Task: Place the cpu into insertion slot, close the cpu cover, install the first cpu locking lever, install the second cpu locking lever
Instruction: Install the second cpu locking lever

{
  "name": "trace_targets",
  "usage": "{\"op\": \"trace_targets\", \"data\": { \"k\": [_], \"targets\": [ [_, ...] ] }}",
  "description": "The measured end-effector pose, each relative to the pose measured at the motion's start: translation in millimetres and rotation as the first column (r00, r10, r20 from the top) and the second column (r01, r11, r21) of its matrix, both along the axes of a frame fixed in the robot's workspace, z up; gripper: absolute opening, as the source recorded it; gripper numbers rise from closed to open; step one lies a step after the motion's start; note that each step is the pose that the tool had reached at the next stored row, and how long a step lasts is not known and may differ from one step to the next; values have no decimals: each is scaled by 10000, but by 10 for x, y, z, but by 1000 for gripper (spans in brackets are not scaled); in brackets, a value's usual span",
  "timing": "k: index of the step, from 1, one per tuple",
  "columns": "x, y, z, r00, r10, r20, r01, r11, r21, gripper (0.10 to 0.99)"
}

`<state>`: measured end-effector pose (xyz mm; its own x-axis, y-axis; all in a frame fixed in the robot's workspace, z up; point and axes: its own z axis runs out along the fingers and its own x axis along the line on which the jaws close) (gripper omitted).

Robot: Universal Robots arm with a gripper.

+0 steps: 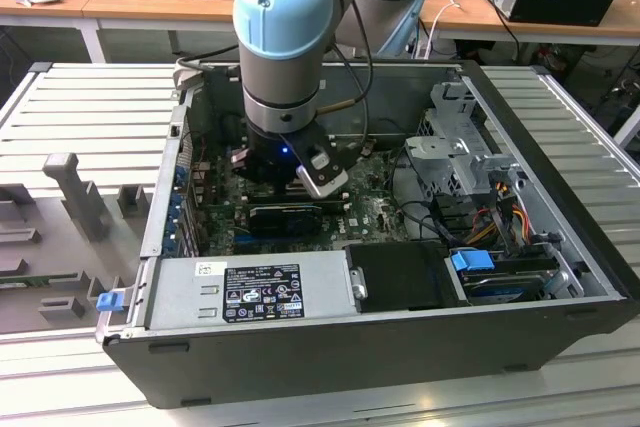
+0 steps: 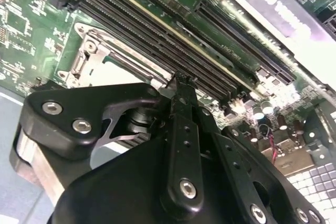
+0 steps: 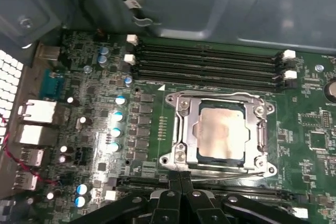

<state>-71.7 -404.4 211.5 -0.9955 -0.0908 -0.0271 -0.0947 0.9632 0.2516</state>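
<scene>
Inside the open computer case [image 1: 520, 277], the gripper [image 3: 180, 179] hangs over the motherboard [image 3: 79, 51], fingers [image 3: 173, 192] pressed together, empty. Nearby, the cpu [image 3: 221, 129] sits in the insertion slot [image 3: 207, 157], with the cpu cover [image 3: 190, 124] lowered around it.

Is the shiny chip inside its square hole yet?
Yes. The cpu lies flat in the insertion slot, with the cpu cover framing it.

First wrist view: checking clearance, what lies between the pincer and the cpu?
In the first wrist view, the silver-grey metal cpu cover's edge lies between pincer and pale square cpu.
</scene>
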Motion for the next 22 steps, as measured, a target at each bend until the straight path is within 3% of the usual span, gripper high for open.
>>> {"op": "trace_targets", "data": {
  "k": [6,12,16,22],
  "targets": [
    [-39,-3,-25,9997,232,2,-232,9997,77,106],
    [-42,6,-107,9997,247,2,-247,9995,179,106],
    [-42,18,-132,9997,250,9,-250,9989,407,106],
    [-43,21,-155,9997,259,22,-260,9955,914,106]
  ]
}}
